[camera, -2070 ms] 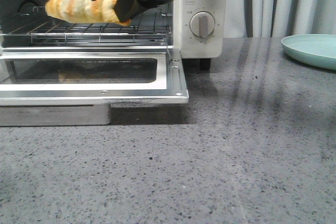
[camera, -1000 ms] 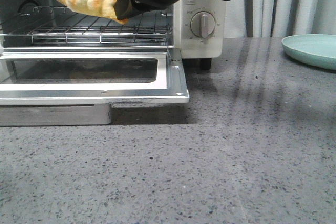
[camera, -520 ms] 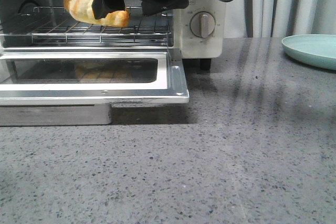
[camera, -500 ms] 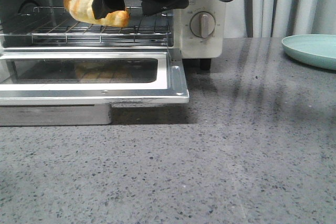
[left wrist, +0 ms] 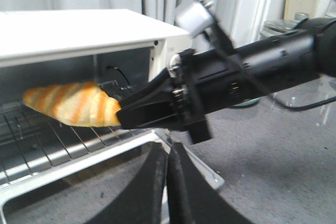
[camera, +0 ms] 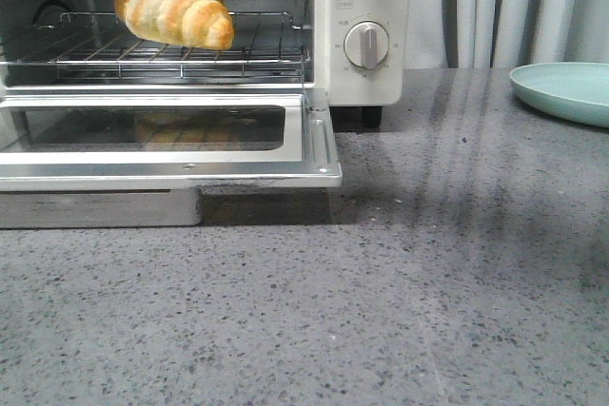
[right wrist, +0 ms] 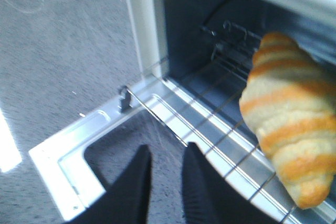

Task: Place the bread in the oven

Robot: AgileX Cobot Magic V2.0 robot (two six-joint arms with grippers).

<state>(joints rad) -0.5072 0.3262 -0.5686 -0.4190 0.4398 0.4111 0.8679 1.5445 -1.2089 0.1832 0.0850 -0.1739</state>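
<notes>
Front cam sits low at table height, facing forward, close on the oven [camera: 362,35] with its door [camera: 171,154] dropped open, table [camera: 381,311] filling the foreground. My left wrist cam looks over my left gripper [left wrist: 167,171] from outside the oven's open front, side-on to my right arm [left wrist: 247,82]; my right wrist cam looks down past my right gripper [right wrist: 163,182] at the door and wire rack [right wrist: 210,119], very near. All three share the bread [camera: 176,11] on the rack.
</notes>
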